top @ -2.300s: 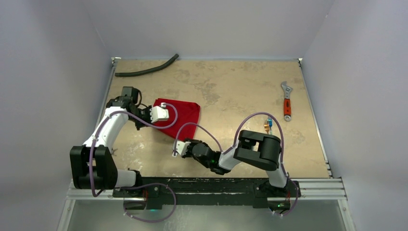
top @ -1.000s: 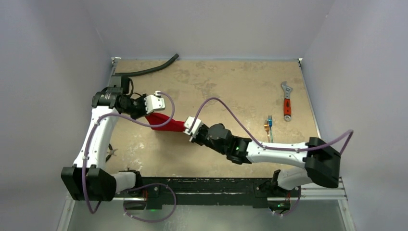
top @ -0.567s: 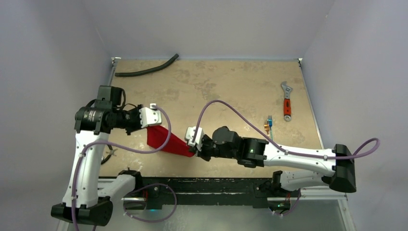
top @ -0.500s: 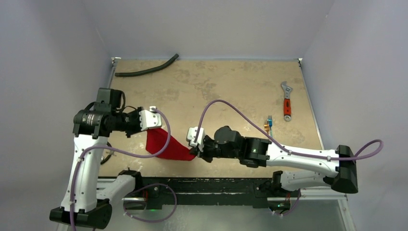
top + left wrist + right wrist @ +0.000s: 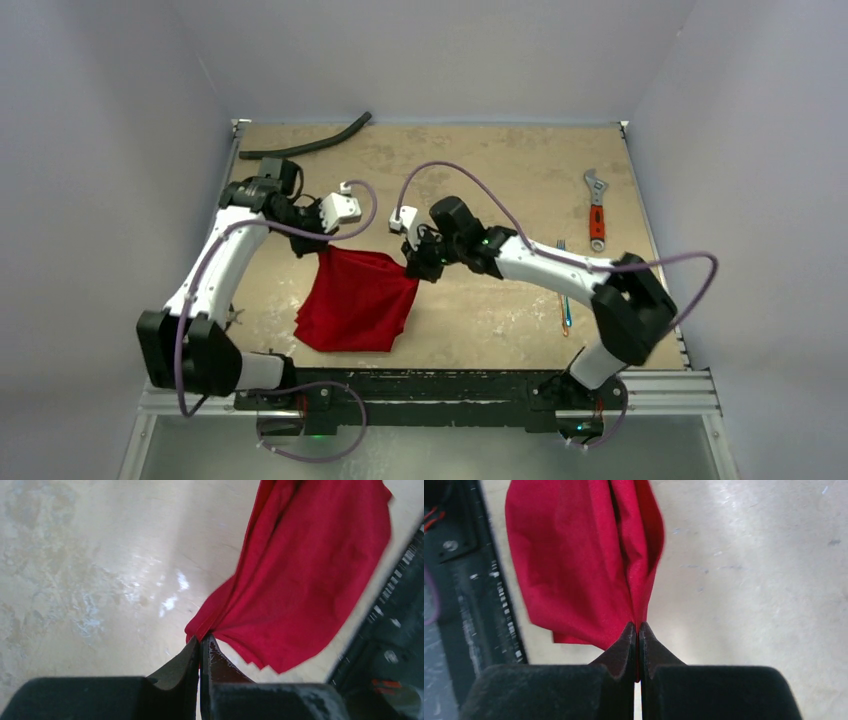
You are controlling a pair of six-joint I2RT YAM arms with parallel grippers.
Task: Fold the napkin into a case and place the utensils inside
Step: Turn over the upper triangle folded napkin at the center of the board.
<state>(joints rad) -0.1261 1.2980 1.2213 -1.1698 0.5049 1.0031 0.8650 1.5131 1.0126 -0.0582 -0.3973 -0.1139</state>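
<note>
- Left gripper (image 5: 201,642) and right gripper (image 5: 637,629) each pinch a top corner of the napkin (image 5: 355,300), which hangs between them over the near-left table (image 5: 480,180).
- Best to hold the corners level and taut, then lower the cloth flat and wrinkle-free.

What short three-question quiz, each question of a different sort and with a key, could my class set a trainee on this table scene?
1. True or false: the left tool and the right tool are each shut on the bright red square cloth napkin.
2. Pick one: the orange-handled steel wrench lies A) under the napkin, B) on the far right part of the tan table, C) in the left tool.
3. Name the long dark thing near the table's far left corner.
Key: 1 true; 2 B; 3 the black curved hose.
</note>
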